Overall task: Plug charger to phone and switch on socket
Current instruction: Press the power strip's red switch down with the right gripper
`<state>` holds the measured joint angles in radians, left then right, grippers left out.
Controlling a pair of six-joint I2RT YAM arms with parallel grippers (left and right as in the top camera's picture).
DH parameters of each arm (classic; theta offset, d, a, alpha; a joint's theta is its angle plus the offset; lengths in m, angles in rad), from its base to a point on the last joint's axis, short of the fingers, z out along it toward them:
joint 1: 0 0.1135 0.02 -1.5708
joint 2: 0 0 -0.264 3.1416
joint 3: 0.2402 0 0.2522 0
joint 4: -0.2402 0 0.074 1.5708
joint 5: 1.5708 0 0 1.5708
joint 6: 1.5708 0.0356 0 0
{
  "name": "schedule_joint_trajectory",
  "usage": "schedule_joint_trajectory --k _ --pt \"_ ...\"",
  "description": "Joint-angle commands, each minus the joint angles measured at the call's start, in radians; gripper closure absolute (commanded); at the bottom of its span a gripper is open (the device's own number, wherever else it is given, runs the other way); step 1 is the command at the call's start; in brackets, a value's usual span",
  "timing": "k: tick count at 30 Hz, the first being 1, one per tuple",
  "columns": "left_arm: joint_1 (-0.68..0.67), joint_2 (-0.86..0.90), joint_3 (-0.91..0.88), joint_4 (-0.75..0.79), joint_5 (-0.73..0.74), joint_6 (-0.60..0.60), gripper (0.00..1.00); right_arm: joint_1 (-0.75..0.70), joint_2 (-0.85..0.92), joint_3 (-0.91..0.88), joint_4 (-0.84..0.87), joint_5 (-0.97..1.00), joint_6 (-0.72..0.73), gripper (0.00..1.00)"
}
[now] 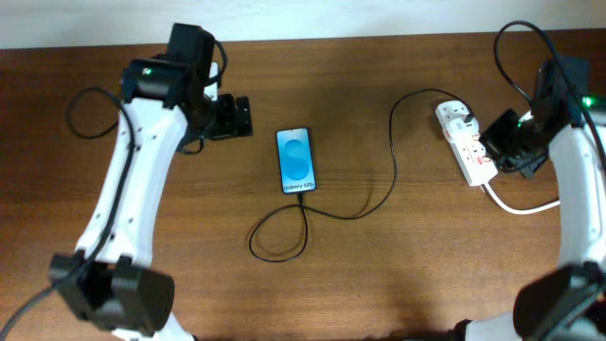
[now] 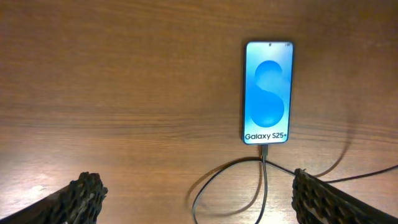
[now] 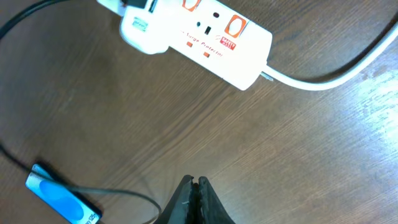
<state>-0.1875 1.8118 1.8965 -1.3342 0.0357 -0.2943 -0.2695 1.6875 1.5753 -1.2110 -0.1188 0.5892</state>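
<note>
Over the wooden table (image 1: pixel 379 284), hovering with right gripper (image 3: pixel 194 190) pinched together near the socket (image 3: pixel 205 34) and left gripper (image 2: pixel 198 186) spread apart by the centred phone (image 1: pixel 295 159), charger (image 2: pixel 265 165) plugged in, risking shoving the socket sideways instead of flipping its switch (image 3: pixel 235 26).

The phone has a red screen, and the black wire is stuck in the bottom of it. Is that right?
Not quite. The phone has a blue screen, not a red one; the left wrist view shows it clearly. The black wire is indeed plugged into the bottom of it.
</note>
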Motion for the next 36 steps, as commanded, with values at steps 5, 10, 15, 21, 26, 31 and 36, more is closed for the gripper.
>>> schedule_joint_trajectory --k 5,10,15,21,26,31,36 --pt "0.005 -0.285 -0.191 0.047 -0.172 0.011 0.01 -0.097 0.234 0.111 0.026 -0.009 -0.017 0.96" --pt "0.006 -0.593 -0.501 0.194 -0.264 -0.017 0.01 -0.098 0.294 0.113 0.108 -0.087 -0.016 0.96" --pt "0.006 -0.847 -0.639 0.2 -0.358 -0.031 0.01 -0.098 0.316 0.114 0.177 -0.111 -0.005 0.95" --pt "0.006 -1.01 -0.659 0.138 -0.359 -0.034 0.01 -0.096 0.394 0.182 0.176 -0.125 0.006 0.95" --pt "0.006 -1.015 -0.66 0.091 -0.385 -0.034 0.01 -0.071 0.495 0.27 0.15 -0.143 -0.001 0.96" --pt "0.005 -1.015 -0.66 0.082 -0.384 -0.034 0.01 -0.07 0.55 0.27 0.166 -0.148 0.003 0.96" --pt "0.005 -1.015 -0.666 0.053 -0.384 -0.034 0.01 -0.071 0.557 0.27 0.218 -0.163 0.026 0.96"
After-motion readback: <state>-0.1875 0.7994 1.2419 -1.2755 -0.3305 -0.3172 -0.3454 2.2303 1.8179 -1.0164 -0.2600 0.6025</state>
